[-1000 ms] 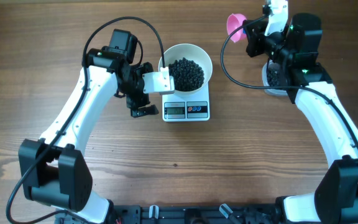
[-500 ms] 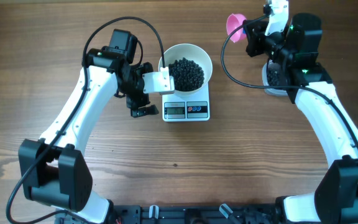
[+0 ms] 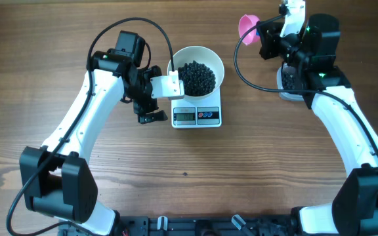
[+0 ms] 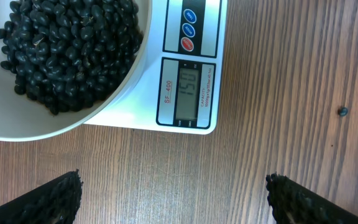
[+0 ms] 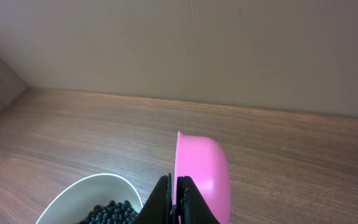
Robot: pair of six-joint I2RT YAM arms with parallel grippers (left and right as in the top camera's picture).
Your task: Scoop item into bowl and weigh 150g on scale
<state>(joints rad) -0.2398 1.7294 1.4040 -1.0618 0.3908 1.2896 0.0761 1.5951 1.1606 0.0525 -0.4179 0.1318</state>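
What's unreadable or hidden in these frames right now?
- Overhead: scale display too small to read; left wrist view shows it.
- Overhead: tub mostly hidden under the right arm.
- Right wrist: scoop shows only its outside; the right end effector hides its handle.
- Left wrist: bowl cut off by top and left edges.

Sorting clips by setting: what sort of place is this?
Probably a robot lab bench: two arms at a wooden table, a bowl of black beans on a scale.
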